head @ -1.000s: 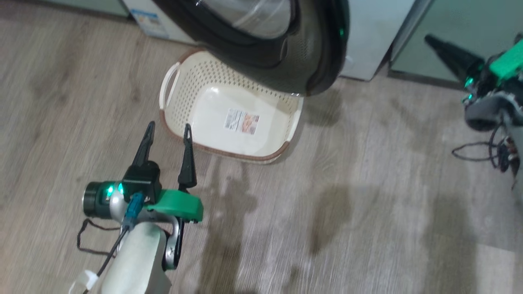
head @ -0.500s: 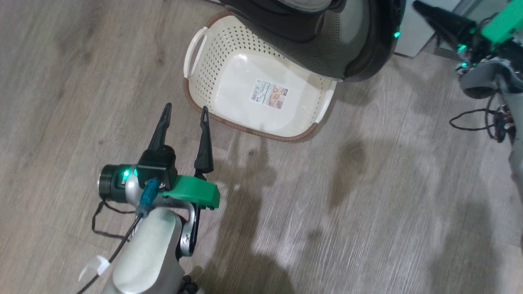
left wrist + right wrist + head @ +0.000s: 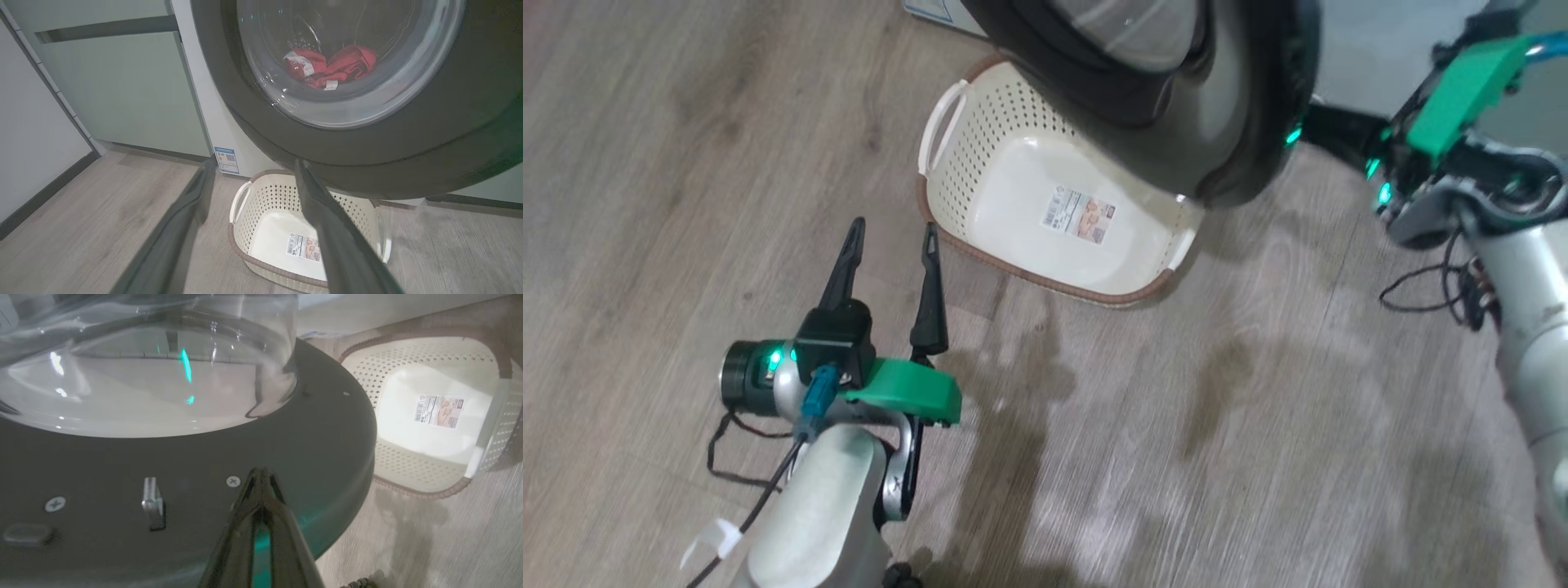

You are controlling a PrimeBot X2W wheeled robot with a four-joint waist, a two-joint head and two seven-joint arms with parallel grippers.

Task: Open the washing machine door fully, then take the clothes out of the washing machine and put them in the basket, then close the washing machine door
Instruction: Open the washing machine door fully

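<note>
Door-opening step: the right gripper point(image 3: 258, 475), fingers pressed together and holding nothing, sets its tips against the inner rim of the door point(image 3: 122, 465). A steady outward push should swing it fully wide (the basket point(image 3: 1045, 282) sits just beneath). The left gripper point(image 3: 891, 226) hovers high above the floor point(image 3: 1176, 449), fingers spread and empty, the basket just past its tips and the clothes point(image 3: 339, 65) farther ahead behind the door glass
</note>
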